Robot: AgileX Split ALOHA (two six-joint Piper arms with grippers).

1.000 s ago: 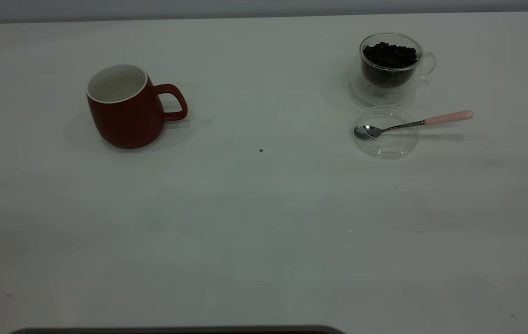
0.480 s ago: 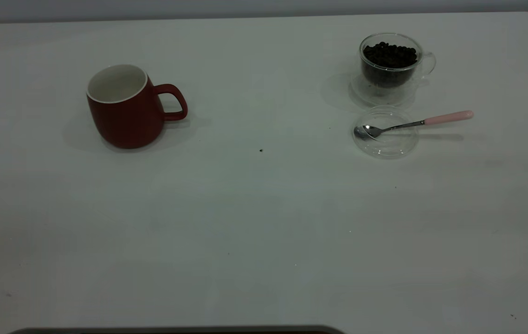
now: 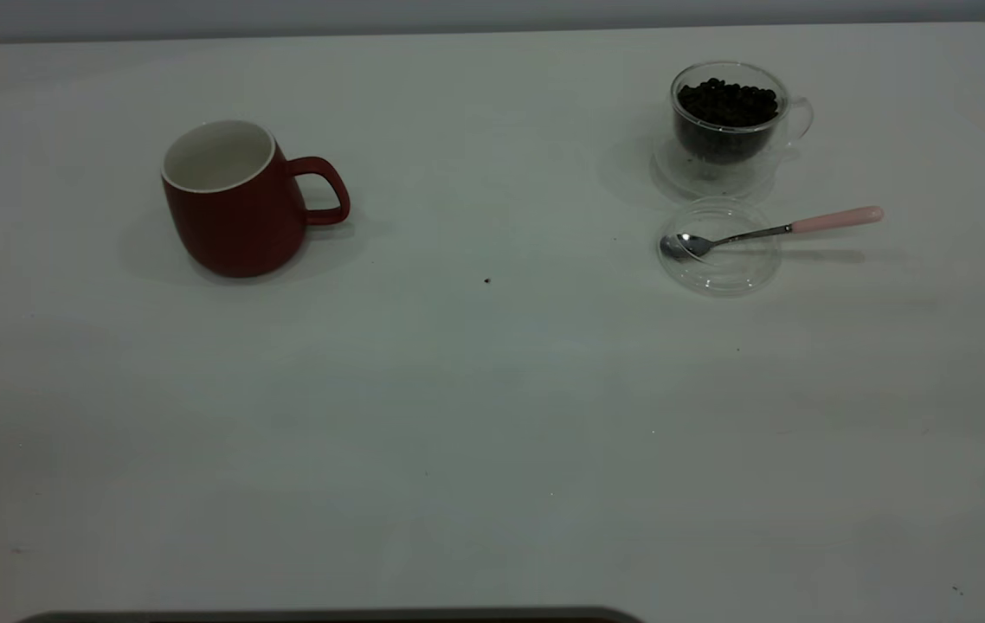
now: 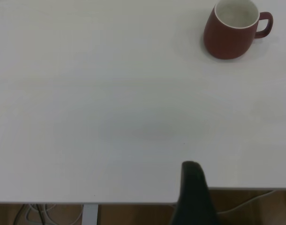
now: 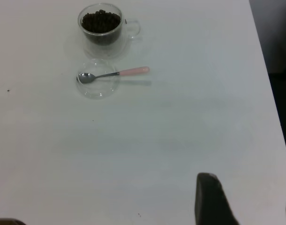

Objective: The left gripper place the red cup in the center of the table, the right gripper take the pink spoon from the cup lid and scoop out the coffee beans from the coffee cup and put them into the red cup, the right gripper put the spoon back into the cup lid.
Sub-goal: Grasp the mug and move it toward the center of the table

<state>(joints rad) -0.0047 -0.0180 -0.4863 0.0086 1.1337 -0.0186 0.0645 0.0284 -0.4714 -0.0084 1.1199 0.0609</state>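
Red cup (image 3: 233, 203) upright, far left of coffee cup (image 3: 728, 121), untouched. Grippers' state: left open, right part open. Risk: off-centre grasp tips it.

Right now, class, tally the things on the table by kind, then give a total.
Cups: 2, the red cup and the glass cup of beans
Spoons: 1, pink spoon
Lids: 1, lid
Total: 4

Left gripper (image 4: 193, 197): one dark finger shows, the rest cut off by the frame edge. Right gripper (image 5: 245, 199): one finger shows fully, the other only as an edge sliver.
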